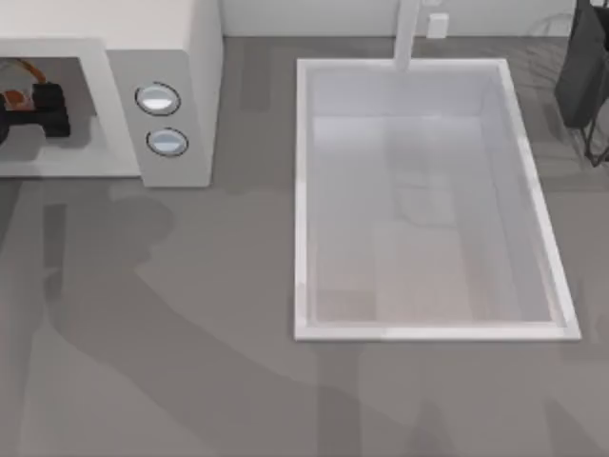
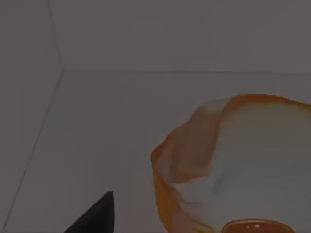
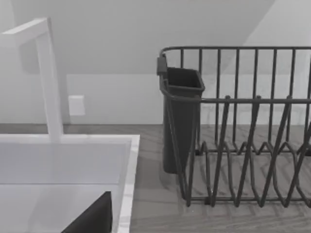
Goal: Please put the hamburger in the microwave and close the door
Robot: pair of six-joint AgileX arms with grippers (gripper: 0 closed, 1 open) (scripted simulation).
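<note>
The off-white microwave (image 1: 181, 57) stands at the table's back left with its grey cavity open; the door is out of view. My left gripper (image 1: 29, 112) reaches into the cavity, next to the hamburger (image 1: 13, 96). The left wrist view has the tan-orange hamburger (image 2: 243, 160) close up on the cavity floor (image 2: 97, 136). One black finger (image 2: 95, 216) stands a small gap away from it, so the gripper is open. A black finger (image 3: 92, 216) of my right gripper shows in the right wrist view, off the table's right side, holding nothing.
Two round knobs (image 1: 158, 99) sit on the microwave's side panel. A white sink basin (image 1: 303, 190) with a faucet (image 1: 407, 38) fills the middle and right. A dark dish rack (image 1: 585, 76) with a cutlery holder (image 3: 181, 116) stands at the back right.
</note>
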